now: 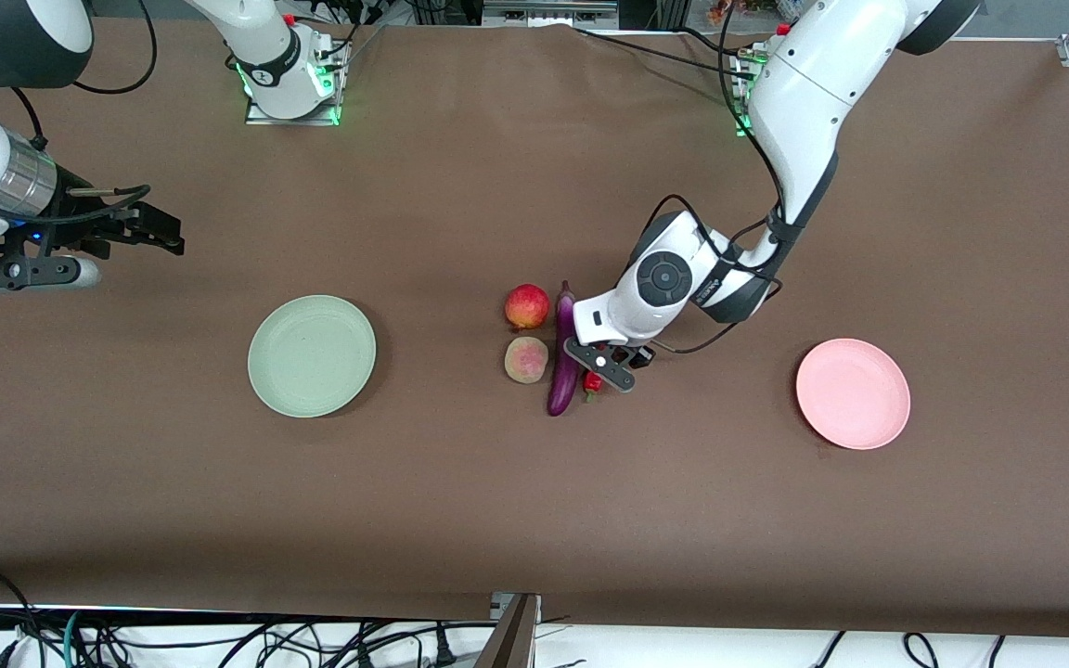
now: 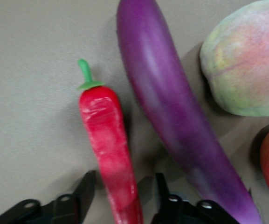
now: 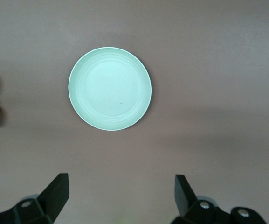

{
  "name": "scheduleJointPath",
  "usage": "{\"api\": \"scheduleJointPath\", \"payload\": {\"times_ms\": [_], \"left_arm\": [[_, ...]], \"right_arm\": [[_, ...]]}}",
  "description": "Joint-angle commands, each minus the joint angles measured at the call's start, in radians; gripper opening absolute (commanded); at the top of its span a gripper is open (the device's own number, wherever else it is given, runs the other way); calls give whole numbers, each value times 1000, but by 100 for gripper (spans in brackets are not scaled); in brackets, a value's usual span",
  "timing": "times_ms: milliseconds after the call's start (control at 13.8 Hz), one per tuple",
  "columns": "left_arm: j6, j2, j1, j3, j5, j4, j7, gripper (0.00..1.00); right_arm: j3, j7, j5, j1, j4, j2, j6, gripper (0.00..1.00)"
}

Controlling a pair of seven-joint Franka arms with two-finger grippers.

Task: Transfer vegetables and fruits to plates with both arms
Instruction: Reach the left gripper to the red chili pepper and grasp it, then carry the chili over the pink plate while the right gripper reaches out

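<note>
The brown table (image 1: 534,501) carries two bare plates well apart, the green plate (image 1: 312,355) toward the right arm's end and the pink plate (image 1: 853,393) toward the left arm's end, with the eggplant (image 1: 563,357) lying between them. Touching or just beside the eggplant on its green-plate side sit the apple (image 1: 527,306) and, nearer the front camera, the tan fruit (image 1: 526,359), while the chili (image 2: 108,149) lies just beside it on its pink-plate side. The left gripper (image 2: 120,196) is down at the chili with a finger on each side, though I cannot tell whether they touch it, and the right gripper (image 3: 120,189) waits with fingers spread wide, high over bare table at the right arm's end.
</note>
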Motion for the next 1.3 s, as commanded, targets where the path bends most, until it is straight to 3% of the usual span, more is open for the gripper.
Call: {"api": "scheduleJointPath", "payload": {"times_ms": [0,72,217,361,650,794,1083,1228], "left_arm": [[2,17,-20,17,32,34,-40,8],[-1,13,-17,19,34,34,-40,0],[-42,-33,-8,29,34,32,-43,0],[-166,-117,2,71,32,40,-42,0],[-378,-249,149,80,32,48,-36,0],[-461,-257,260,85,41,48,-15,0],[-479,-239,428,86,113,45,146,0],[-450,-197,483,86,142,43,252,4]], "right_arm": [[2,-17,18,-8,0,-6,-3,100],[3,-17,18,-8,0,-6,-1,100],[3,-17,20,-7,6,-2,22,100],[15,-6,20,7,31,20,36,100],[31,-8,6,73,32,41,53,100],[31,1,17,96,34,174,44,100],[31,9,78,149,97,219,60,100],[31,140,133,200,103,257,83,100]]}}
